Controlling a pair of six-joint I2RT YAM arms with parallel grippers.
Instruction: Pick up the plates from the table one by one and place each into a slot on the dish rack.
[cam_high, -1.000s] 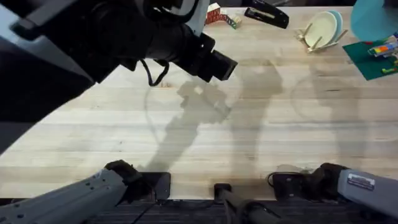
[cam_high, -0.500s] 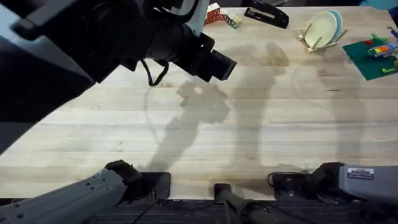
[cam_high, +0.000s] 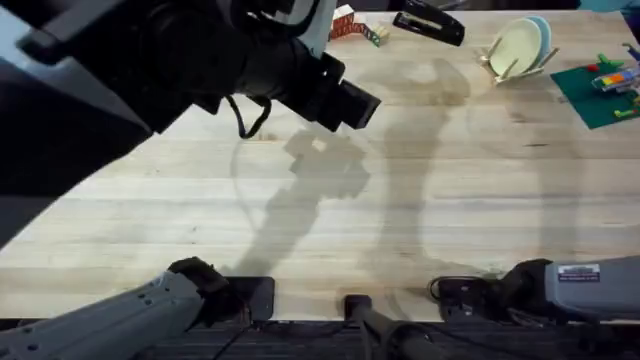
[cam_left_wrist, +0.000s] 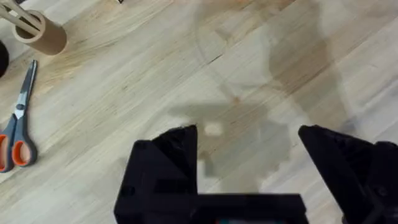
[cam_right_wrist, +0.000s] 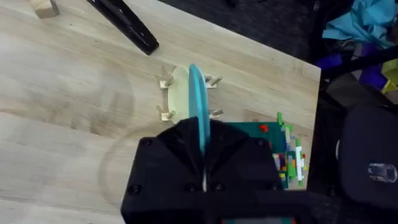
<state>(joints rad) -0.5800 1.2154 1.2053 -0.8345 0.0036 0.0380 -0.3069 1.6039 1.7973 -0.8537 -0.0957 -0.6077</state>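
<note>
Right claw (cam_right_wrist: 204, 163) grips a teal plate (cam_right_wrist: 198, 102) edge-on above the dish rack (cam_right_wrist: 186, 93), left claw (cam_left_wrist: 249, 155) wide over bare desk (cam_high: 400, 200); keep it upright, aligned with the free slot.

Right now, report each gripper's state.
Left gripper: open, holding nothing, above bare table.
Right gripper: shut on a teal plate, held edge-on.
</note>
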